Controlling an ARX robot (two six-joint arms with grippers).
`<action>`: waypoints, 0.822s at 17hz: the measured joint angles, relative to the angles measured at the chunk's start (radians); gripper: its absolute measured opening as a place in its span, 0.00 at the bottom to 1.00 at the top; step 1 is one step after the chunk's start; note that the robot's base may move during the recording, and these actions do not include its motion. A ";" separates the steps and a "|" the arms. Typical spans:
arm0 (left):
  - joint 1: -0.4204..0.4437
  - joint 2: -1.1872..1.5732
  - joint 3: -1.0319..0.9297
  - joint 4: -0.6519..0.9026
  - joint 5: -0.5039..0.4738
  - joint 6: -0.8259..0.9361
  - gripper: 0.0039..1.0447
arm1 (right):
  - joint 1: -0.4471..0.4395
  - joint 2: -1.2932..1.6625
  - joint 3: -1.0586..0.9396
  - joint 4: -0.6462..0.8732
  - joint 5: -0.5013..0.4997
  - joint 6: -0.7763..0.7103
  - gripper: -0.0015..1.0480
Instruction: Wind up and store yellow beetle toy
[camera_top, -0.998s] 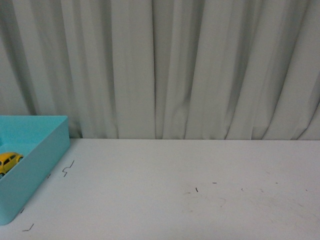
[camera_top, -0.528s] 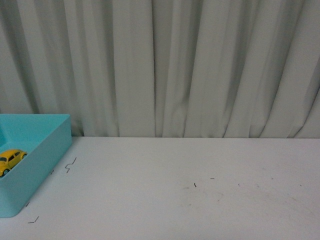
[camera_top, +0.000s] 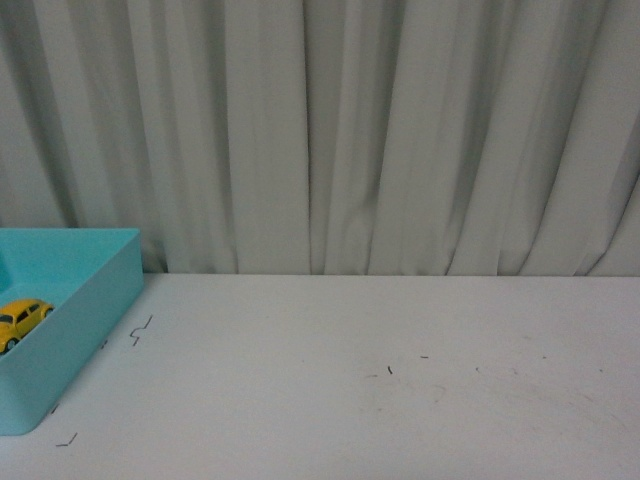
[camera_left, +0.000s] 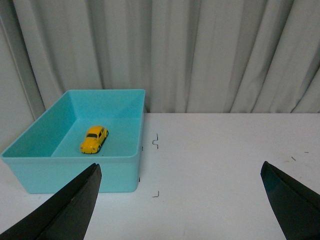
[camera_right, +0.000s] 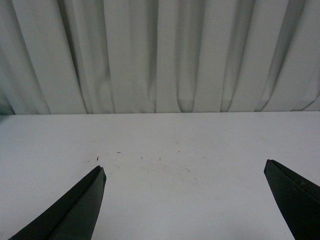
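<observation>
The yellow beetle toy (camera_left: 94, 139) rests on its wheels on the floor of a turquoise bin (camera_left: 120, 170), and its front part shows at the left edge of the front view as the same toy (camera_top: 22, 318) inside the bin (camera_top: 90, 330). My left gripper (camera_left: 180, 172) hangs open, back from the bin, holding nothing, its dark fingers (camera_left: 75, 205) wide apart. In the right wrist view my right gripper (camera_right: 184, 175) is open too, over bare white table, nothing between its fingers (camera_right: 80, 210). Neither arm appears in the front view.
A white table (camera_top: 380, 400) with small black corner marks (camera_top: 138, 332) beside the bin and faint scuffs (camera_right: 165, 167) near the middle. Grey-white curtain (camera_top: 350, 140) hangs along the table's far edge.
The front view has shifted slightly between the oldest frame and now, so the bin and toy sit a little higher and further right. Nothing on the table has moved.
</observation>
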 joint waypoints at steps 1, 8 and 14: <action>0.000 0.000 0.000 0.000 0.000 0.000 0.94 | 0.000 0.000 0.000 0.000 0.000 0.000 0.94; 0.000 0.000 0.000 0.000 0.000 0.000 0.94 | 0.000 0.000 0.000 0.000 0.000 0.000 0.94; 0.000 0.000 0.000 0.000 0.000 0.000 0.94 | 0.000 0.000 0.000 0.000 0.000 0.000 0.94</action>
